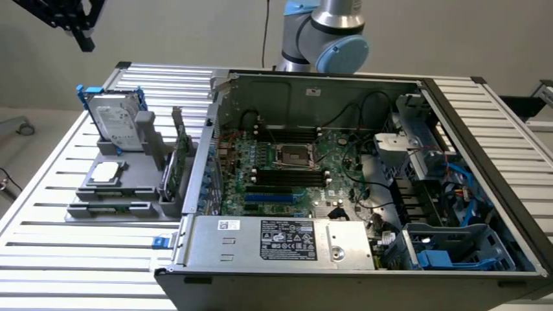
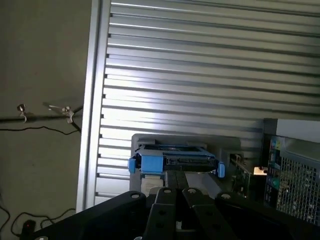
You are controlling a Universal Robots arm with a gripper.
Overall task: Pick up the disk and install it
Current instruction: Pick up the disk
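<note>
**Item: the disk (image 1: 116,120).** Silver-grey drive with a white label, in a blue carrier. It stands on end in a grey holder (image 1: 149,139) at the far left of the exterior view, label face towards that camera. The long axis runs upward with a slight lean. In the wrist view the disk (image 2: 175,161) shows edge-on, with blue tabs at both ends of its top edge.

**Relation to the pincer.** The gripper (image 1: 85,44) hangs above the disk, clear of it and a little to the exterior view's left. Its fingers are pressed together and hold nothing. From the wrist, the gripper (image 2: 177,197) looks roughly in line with the middle of the disk's top edge, so the disk lies below and ahead of the fingertips. Judged unstarted: the disk sits untouched in the holder.

**Same holder.** A small square chip (image 1: 105,172) lies flat nearer the camera. An upright green circuit card (image 1: 177,165) stands on the side facing the case.

**Surface.** A slatted aluminium table (image 1: 52,246).

**Room.** An open computer case (image 1: 346,84) fills the exterior view's right, its motherboard (image 1: 285,162) exposed. A blue-lined drive cage (image 1: 458,246) sits in its near right corner. The robot arm (image 1: 333,32) rises behind the case. Bare floor with loose cables (image 2: 40,120) lies beside the table.
</note>
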